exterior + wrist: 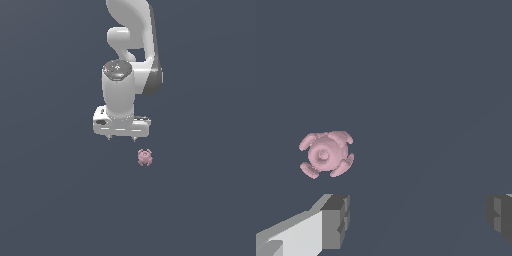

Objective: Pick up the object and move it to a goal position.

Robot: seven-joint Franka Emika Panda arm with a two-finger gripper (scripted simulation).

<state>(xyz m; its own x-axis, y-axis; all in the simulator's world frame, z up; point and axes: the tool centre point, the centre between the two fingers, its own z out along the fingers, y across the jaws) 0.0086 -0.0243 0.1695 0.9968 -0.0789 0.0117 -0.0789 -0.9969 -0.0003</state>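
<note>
The object (145, 157) is a tiny dusty-pink roundish lump with small knobs around its edge, lying on the dark grey surface. In the exterior view it sits just below and slightly toward that view's right of my white gripper (121, 138). The gripper points downward and stands open, its two fingertips wide apart with nothing between them. The wrist view shows the object (326, 154) beyond the fingertips (336, 220), outside the gap between them, near one finger. The gripper (418, 217) does not touch it.
A plain dark grey surface (50, 200) fills both views. The white arm (132, 45) rises behind the gripper toward the top of the exterior view.
</note>
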